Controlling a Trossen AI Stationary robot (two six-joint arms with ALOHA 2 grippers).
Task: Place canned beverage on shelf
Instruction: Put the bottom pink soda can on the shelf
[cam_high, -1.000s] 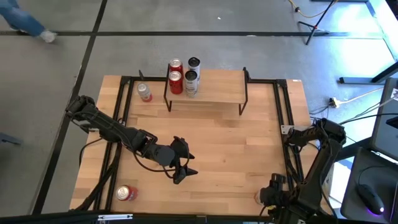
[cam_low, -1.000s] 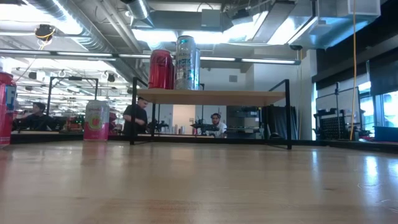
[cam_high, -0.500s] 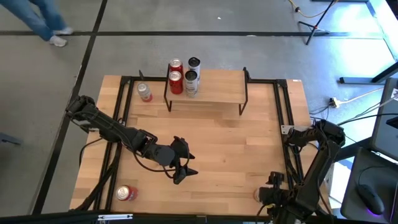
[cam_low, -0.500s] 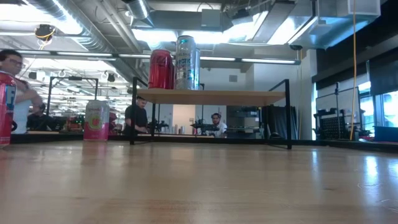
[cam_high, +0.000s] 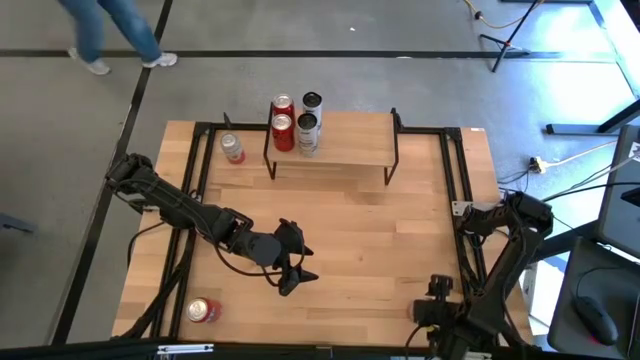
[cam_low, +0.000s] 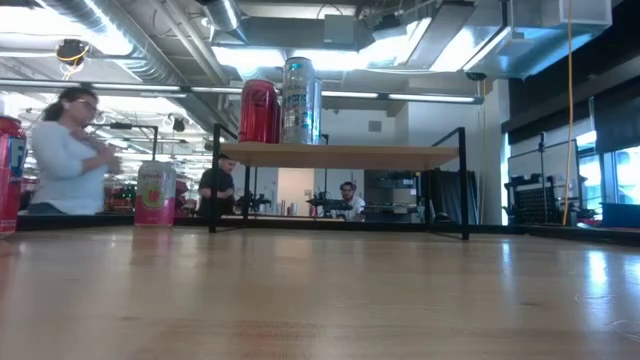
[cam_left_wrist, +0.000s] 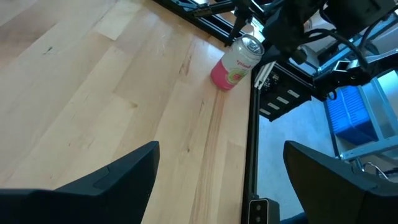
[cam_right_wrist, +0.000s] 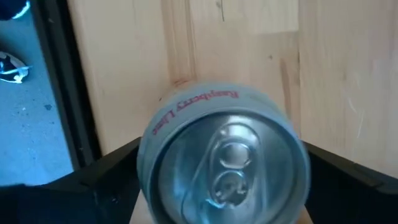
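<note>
Hovering at the tabletop's (cam_high: 380, 240) near right corner, the right tool (cam_right_wrist: 221, 186) hangs straight above an upright can marked "Raspberry Lime" (cam_right_wrist: 222, 163), its two dark fingers (cam_right_wrist: 93, 180) spread wide on either side of the can without touching it, so nothing is gripped. From overhead that can is mostly hidden under the right arm. The left tool (cam_high: 292, 268) sits over the middle of the tabletop, nearer the front, with its fingers (cam_left_wrist: 106, 177) wide apart and empty; its wrist camera looks across bare wood toward a pink can (cam_left_wrist: 237, 62) standing upright by the black frame at the tabletop's edge. The shelf (cam_high: 350, 140) stands at the far side of the tabletop, and on its left end four cans cluster together: two red cans (cam_high: 282, 120) and two silver and black cans (cam_high: 309, 118). A pale pink can (cam_high: 232, 148) stands on the tabletop just left of the shelf, and a red can (cam_high: 204, 311) stands upright near the front left corner. A person (cam_low: 65, 150) in a light top stands beyond the tabletop, and others sit farther back.
</note>
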